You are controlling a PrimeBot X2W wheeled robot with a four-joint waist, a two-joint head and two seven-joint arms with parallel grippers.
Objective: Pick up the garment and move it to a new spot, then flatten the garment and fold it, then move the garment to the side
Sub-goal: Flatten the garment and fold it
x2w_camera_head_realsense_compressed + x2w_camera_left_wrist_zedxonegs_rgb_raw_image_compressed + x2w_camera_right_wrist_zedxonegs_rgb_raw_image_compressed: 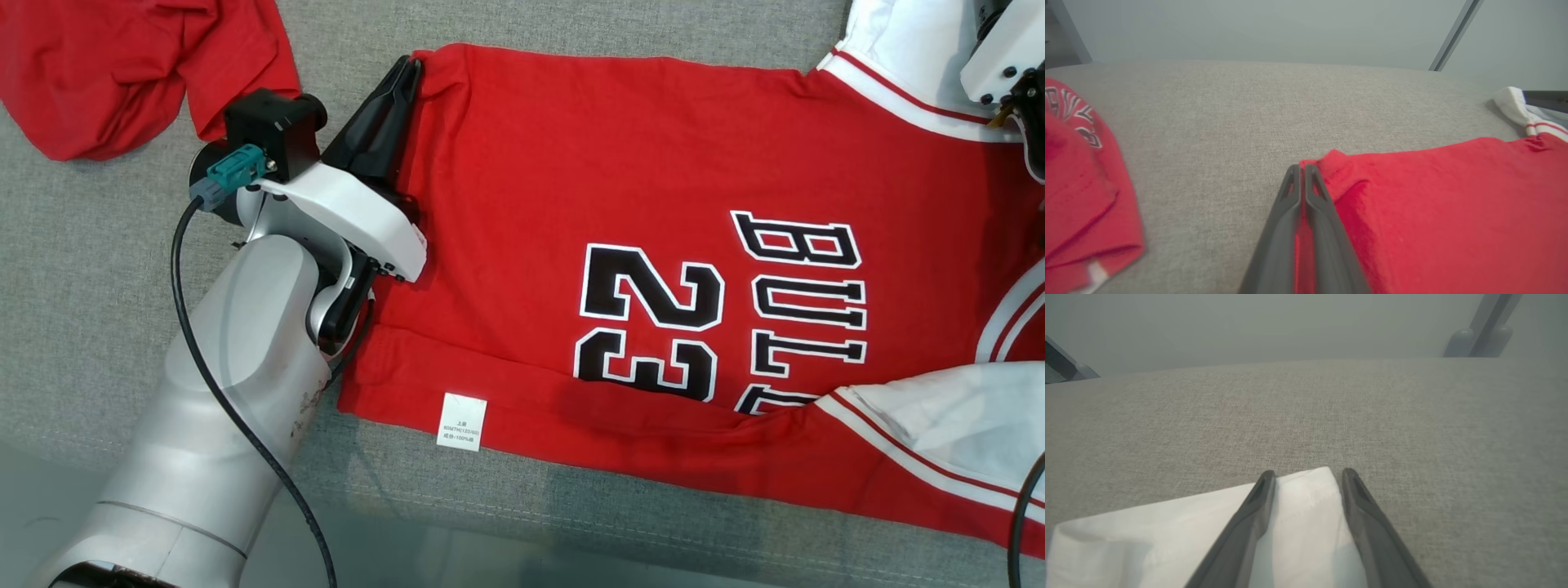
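A red jersey (653,163) with black "BULLS 23" lettering and white sleeves lies spread on the grey cloth-covered table (82,269). Its near edge is folded over, showing a white label (463,421). My left gripper (408,72) sits at the jersey's far left hem corner. In the left wrist view it (1300,168) is shut, with red cloth (1433,204) pinched between the fingers. My right gripper (1308,473) is open, its fingers astride the corner of a white sleeve (1147,539). In the head view its pale wrist housing (1002,61) shows at the top right, above the white sleeve.
A second red garment (122,65) lies crumpled at the far left, seen too in the left wrist view (1077,183). The table's front edge (571,523) runs along the bottom. Bare grey cloth lies between the two garments and beyond the jersey.
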